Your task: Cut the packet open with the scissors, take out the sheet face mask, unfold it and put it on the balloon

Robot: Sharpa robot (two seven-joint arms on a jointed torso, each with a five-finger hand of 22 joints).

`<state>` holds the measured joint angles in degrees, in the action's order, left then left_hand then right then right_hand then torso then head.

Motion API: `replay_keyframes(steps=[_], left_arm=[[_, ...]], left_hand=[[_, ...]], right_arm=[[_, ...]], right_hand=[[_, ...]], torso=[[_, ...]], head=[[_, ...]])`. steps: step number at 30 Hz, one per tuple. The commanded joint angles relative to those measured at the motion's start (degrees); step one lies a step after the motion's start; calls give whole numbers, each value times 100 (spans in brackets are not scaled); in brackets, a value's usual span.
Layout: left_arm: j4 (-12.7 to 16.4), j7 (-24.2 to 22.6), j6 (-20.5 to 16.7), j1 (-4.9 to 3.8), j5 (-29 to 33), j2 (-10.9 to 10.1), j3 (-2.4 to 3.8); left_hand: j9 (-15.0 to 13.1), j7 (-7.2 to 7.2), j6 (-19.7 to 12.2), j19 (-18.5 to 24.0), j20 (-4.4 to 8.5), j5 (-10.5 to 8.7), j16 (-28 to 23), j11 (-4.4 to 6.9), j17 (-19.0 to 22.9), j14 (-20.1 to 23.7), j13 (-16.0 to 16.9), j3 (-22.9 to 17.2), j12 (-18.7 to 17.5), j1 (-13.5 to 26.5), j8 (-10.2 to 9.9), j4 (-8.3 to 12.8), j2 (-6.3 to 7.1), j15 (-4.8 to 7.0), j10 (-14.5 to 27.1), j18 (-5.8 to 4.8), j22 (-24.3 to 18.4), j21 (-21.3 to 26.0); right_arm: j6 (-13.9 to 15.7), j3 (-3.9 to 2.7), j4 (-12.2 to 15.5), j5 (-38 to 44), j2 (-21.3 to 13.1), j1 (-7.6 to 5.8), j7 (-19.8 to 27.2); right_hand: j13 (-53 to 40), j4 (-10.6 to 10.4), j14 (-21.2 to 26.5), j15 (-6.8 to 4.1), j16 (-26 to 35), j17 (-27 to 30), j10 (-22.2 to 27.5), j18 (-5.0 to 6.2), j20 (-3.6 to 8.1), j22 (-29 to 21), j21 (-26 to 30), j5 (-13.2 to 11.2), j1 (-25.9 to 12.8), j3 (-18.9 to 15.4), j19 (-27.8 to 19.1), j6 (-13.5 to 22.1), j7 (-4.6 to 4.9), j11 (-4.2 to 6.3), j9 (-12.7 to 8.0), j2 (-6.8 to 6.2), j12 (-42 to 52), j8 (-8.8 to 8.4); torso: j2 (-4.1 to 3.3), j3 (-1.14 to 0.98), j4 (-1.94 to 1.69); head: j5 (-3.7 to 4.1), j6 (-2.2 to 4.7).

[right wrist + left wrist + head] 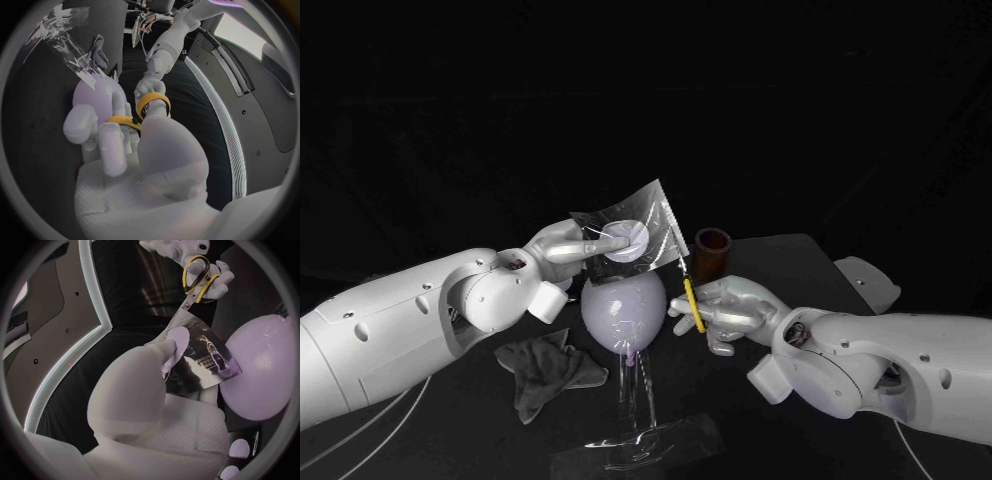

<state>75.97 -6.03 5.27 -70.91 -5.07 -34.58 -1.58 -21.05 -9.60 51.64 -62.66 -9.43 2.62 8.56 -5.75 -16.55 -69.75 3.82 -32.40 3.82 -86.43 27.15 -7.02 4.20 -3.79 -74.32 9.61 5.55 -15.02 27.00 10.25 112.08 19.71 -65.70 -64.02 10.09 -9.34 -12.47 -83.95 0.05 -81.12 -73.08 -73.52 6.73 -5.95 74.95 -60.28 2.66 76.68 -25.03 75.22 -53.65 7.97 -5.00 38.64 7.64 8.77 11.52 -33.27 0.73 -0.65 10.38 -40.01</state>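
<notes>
The left hand holds the silvery face-mask packet up in the air above the balloon, its fingers pinching the packet's flat face near one side; in the left wrist view the foil shows dark print and hangs just beside the balloon's rounded side. The packet sits tilted, its upper corner pointing up and towards the right arm. The right hand is clenched on the yellow-handled scissors, fingers through and around the handle loops, as the right wrist view shows plainly. The blades point upward from that hand and reach the packet's edge on the side nearest the right arm; whether they are already biting into the foil cannot be told. The pale lilac balloon stands upright on a clear stand that rises from the black worktop, between the two hands and below the packet. A crumpled grey cloth lies on the worktop near the stand, on the left arm's side. A brown cylinder stands behind the right hand, near the scissor blades.
</notes>
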Motion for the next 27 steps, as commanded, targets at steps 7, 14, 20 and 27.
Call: replay_keyframes(steps=[7, 14, 20, 27], left_arm=[[-23, -32, 128, 2, -47, 7, -4], [-34, -10, 138, 2, -41, 1, -4], [-38, 17, 208, 2, -95, -7, -4], [-62, 41, 344, 3, -242, -32, -4]], left_hand=[[-346, -1, 37, -47, -11, 16, -16, -9, -5, -24, 7, -3, 16, -6, 18, 26, -75, 10, -43, 86, 0, -16], [-350, -1, 36, -48, -11, 16, -16, -8, -6, -25, 7, -2, 16, -4, 20, 28, -76, 10, -44, 86, -1, -16], [-353, -1, 35, -48, -10, 16, -16, -8, -7, -26, 7, -1, 16, -4, 21, 30, -77, 11, -45, 86, -1, -17], [-364, 0, 35, -52, -7, 16, -15, -6, -10, -30, 8, 3, 17, -4, 26, 41, -79, 14, -51, 88, -1, -19]], right_arm=[[-107, -15, 40, 82, -33, -18, 71], [-20, -15, 68, 88, -52, -18, 180], [-43, -15, 44, 89, -42, -31, 204], [-247, -15, -41, 109, -31, -96, 121]], right_hand=[[32, 23, -217, -13, -3, 38, 66, -48, 13, 63, 7, 11, -93, -160, 35, 106, 69, 60, -60, -6, -171, -96], [234, 36, -147, 197, 78, 186, 753, -20, -139, -57, 266, 9, -224, -153, -130, 578, 326, -196, -204, -135, -487, -395], [392, 41, -59, 316, 161, 352, 1134, 47, -256, -218, 592, 11, -284, -144, -332, 858, 462, -324, -294, -192, -517, -562], [453, 26, -26, 347, 183, 406, 1238, 77, -297, -281, 711, 11, -320, -139, -406, 915, 495, -357, -319, -221, -511, -591]], torso=[[-2, -4, -2], [-2, -4, 1], [-1, -6, 1], [-3, -4, 0]], head=[[-1, 16], [0, 32], [-5, 31], [-10, 30]])
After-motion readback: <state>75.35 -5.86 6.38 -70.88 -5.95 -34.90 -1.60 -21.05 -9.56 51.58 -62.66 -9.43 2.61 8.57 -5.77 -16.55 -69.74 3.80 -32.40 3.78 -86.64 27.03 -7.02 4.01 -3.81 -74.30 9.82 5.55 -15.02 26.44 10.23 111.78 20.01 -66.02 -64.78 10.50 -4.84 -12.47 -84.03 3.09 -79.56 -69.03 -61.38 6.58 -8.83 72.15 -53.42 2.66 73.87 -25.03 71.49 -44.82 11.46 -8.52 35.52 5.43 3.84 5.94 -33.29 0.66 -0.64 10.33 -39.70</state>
